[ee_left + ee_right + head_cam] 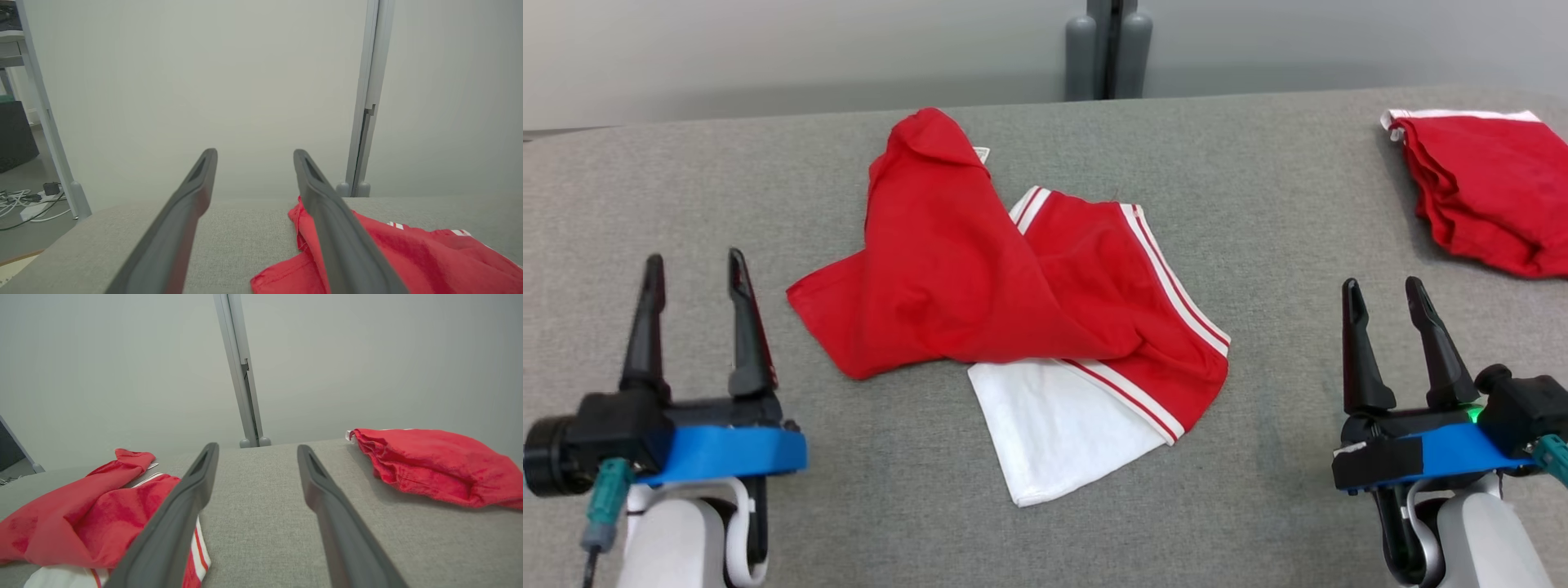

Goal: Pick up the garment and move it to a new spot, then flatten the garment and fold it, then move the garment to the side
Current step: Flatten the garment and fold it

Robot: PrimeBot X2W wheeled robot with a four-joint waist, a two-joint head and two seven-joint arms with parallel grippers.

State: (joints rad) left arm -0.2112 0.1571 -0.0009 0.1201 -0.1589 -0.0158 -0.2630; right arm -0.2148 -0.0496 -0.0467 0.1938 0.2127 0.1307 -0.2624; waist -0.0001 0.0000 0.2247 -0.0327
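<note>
A crumpled red garment (980, 278) with white stripes and a white panel lies in a heap at the middle of the grey table (1258, 212). My left gripper (694, 269) hovers to its left, open and holding nothing; in the left wrist view the garment (408, 257) lies just right of my fingers (179, 216). My right gripper (1382, 292) stands open to the garment's right, also with nothing in it. In the right wrist view the garment (81, 514) lies at the left, beside my open gripper (255, 451).
A second red garment (1486, 188) lies bunched at the table's far right; the right wrist view shows this second garment (433, 469) too. A grey post (1107, 49) stands behind the table's far edge. Cables (24, 204) lie on the floor past the table's left end.
</note>
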